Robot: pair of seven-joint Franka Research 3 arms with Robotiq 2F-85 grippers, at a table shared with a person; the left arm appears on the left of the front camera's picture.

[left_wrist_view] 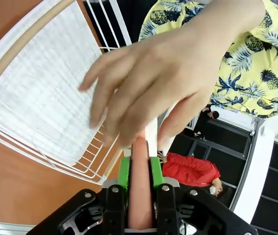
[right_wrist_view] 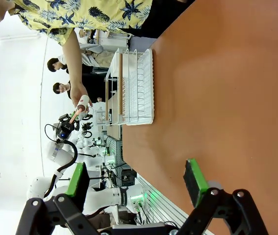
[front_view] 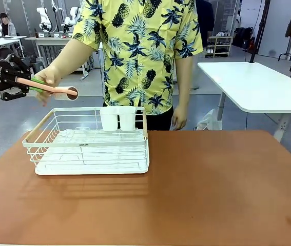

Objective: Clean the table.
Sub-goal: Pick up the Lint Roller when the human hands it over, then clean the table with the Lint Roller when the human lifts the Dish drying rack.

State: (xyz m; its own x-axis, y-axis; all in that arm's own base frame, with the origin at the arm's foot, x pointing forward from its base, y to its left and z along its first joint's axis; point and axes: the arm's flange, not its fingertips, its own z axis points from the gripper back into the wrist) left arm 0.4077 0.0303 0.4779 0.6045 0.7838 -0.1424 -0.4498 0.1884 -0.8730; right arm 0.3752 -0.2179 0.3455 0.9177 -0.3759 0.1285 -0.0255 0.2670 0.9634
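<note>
Front view: left gripper [front_view: 32,83] at 9 o'clock, above the table's left end, clamped on the handle of a pink utensil [front_view: 58,90]. The utensil's round brown end points toward 3 o'clock. The person's hand [front_view: 49,78] is on the same handle, just beside the fingertips.

Left wrist view, close up: green pads [left_wrist_view: 124,172] pressed against both sides of the pink utensil [left_wrist_view: 139,196], left gripper [left_wrist_view: 139,165] narrow around it. The person's hand [left_wrist_view: 163,83] covers the utensil's far end, so the brown tip is hidden here. White wire rack [left_wrist_view: 40,98] lies at 10 o'clock beneath the hand.

Right wrist view: right gripper [right_wrist_view: 136,178] spread wide with nothing between the pads, hovering over the table [right_wrist_view: 227,98]. The white wire rack [right_wrist_view: 136,88] sits far off at 11 o'clock. Past it the pink utensil and the hand on it are tiny and hard to read.

The table [front_view: 212,189], reddish-brown, fills the lower half of the front view. The white wire rack [front_view: 89,146] sits on it at 9 to 10 o'clock of the top, with a white drain tray [front_view: 91,166] under the wires. A white cup holder [front_view: 117,119] with two cups hangs at the rack's far side; cannot tell what is in them. A white table [front_view: 258,84] stands beyond at 2 o'clock.
</note>
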